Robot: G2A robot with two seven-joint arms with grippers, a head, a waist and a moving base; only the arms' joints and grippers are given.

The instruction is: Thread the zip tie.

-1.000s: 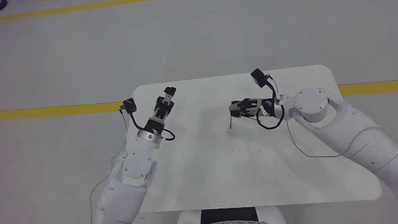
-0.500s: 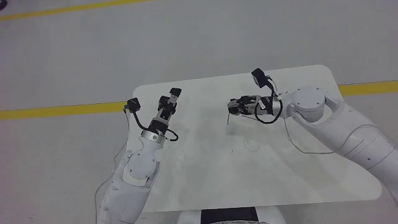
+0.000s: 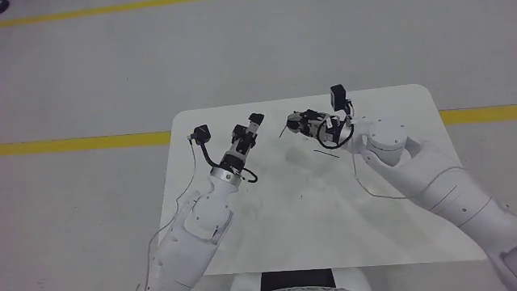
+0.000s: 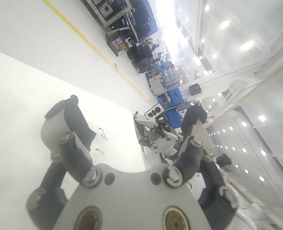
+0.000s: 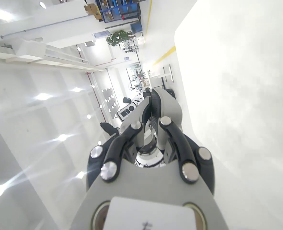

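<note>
My right claw (image 3: 292,121) is pinched together on the zip tie (image 3: 282,131), whose thin tail pokes out above the tabletop (image 3: 388,226). My left claw (image 3: 249,126) stands spread apart and empty, near it. Nothing looks threaded yet; I judge the feeding-through is all left to do.

White rounded arms (image 3: 202,218), black looping cables (image 3: 207,157), grey screwed fingers (image 4: 55,130).

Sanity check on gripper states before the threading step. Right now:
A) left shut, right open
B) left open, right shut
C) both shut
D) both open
B: the left gripper has its fingers wide apart in its wrist view, while the right gripper is pinched shut on the thin zip tie.
</note>
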